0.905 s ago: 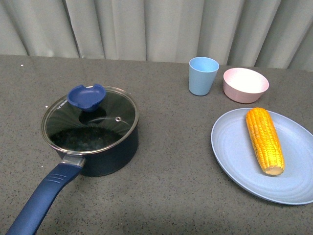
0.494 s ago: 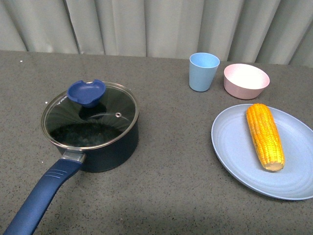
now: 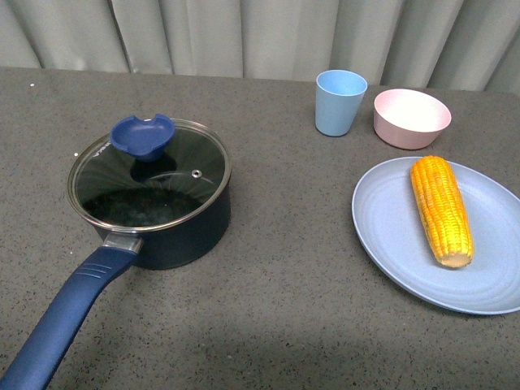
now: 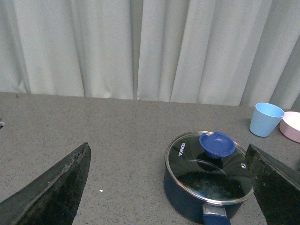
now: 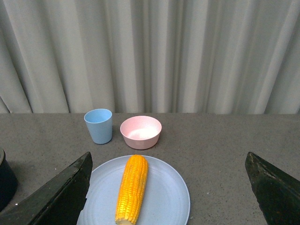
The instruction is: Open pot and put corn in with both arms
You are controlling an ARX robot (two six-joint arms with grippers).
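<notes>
On the left of the grey speckled bench [image 3: 276, 301] stands the dark navy round saucepan [image 3: 175, 240]. It is closed under its clear glass lid with a metal rim [image 3: 183, 199], which carries a glossy, dished blue knob [image 3: 143, 136]. The saucepan's long ribbed blue handle [image 3: 69, 313] runs towards us and is cut off at the lower edge of the front view.

Only the left wrist view lets us see white lettering on the lid. It also shows the left jaws as two dark, rough wedges spread wide, holding nothing.

Further right, a matte light blue cup [image 3: 340, 101] and a pale pink bowl [image 3: 411, 118] stand just beside each other near the pleated pale curtain [image 3: 260, 36]. Nearer us lies a wide light blue plate [image 3: 390, 236] with faint rings, its right rim cut off in the front view. The yellow-orange corn cob [image 3: 440, 210] lies on the plate, well apart from the saucepan. Its kernels are bumpy and its blunt pale end points towards us.

The right wrist view shows only a dark sliver of the saucepan. The right jaws there are likewise spread wide and empty. Only the wrist views show any jaws.
</notes>
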